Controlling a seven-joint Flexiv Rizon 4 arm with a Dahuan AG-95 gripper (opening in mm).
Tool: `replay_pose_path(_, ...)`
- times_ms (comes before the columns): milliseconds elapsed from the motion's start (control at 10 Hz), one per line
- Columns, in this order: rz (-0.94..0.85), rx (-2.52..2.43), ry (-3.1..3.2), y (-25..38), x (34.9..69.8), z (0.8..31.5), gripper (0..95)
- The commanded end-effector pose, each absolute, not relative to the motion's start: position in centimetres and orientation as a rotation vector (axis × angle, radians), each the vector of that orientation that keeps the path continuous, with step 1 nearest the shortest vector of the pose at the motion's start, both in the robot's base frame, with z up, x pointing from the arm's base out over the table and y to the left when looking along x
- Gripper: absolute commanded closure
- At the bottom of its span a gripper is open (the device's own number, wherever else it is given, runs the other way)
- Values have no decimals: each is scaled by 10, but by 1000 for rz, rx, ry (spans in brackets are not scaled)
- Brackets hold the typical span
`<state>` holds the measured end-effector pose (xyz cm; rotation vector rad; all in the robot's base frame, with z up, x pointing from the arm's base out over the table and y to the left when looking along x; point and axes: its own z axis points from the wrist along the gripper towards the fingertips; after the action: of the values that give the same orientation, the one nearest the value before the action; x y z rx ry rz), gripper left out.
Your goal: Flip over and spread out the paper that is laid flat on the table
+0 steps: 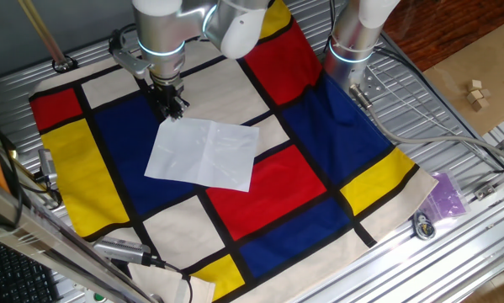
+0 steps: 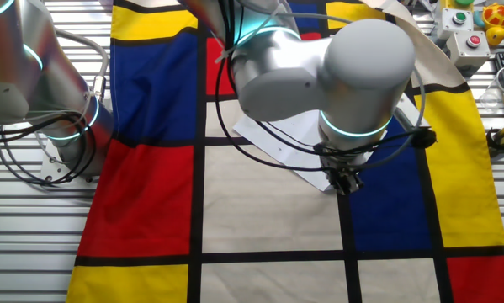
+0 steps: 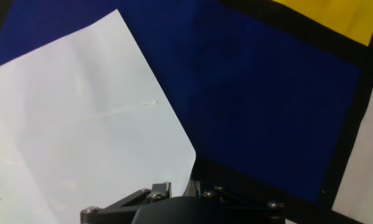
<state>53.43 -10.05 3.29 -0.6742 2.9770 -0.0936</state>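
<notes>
The white paper (image 1: 203, 153) lies flat on the colour-block cloth (image 1: 294, 185) that covers the ribbed metal table (image 1: 453, 244), over blue, red and cream blocks. My gripper (image 1: 174, 109) points down at the paper's far corner. In the other fixed view the gripper (image 2: 347, 183) is at the paper's (image 2: 298, 160) near corner, with my arm hiding most of the sheet. In the hand view the paper (image 3: 80, 124) fills the left, and its curled corner runs into the narrow gap of the gripper (image 3: 180, 186). The jaws look slightly open around that corner.
A second arm's base (image 1: 352, 42) stands at the cloth's far right edge, trailing cables. A purple bag (image 1: 445, 195) and a small round object lie on the bare metal at the right. Wooden blocks (image 1: 477, 94) sit beyond. A button box (image 2: 470, 25) stands off the cloth.
</notes>
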Motion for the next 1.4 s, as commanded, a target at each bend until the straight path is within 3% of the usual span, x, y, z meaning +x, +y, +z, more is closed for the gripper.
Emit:
replay_pose_path(100,-102,-671,2978,-101,535,32,760)
replay_pose_path(200,-98,-669,2981,-101,535,33,760)
replay_pose_path(300,-84,-683,2976,-101,535,33,570)
replay_pose_path(1400,-79,-682,3030,-101,535,33,570)
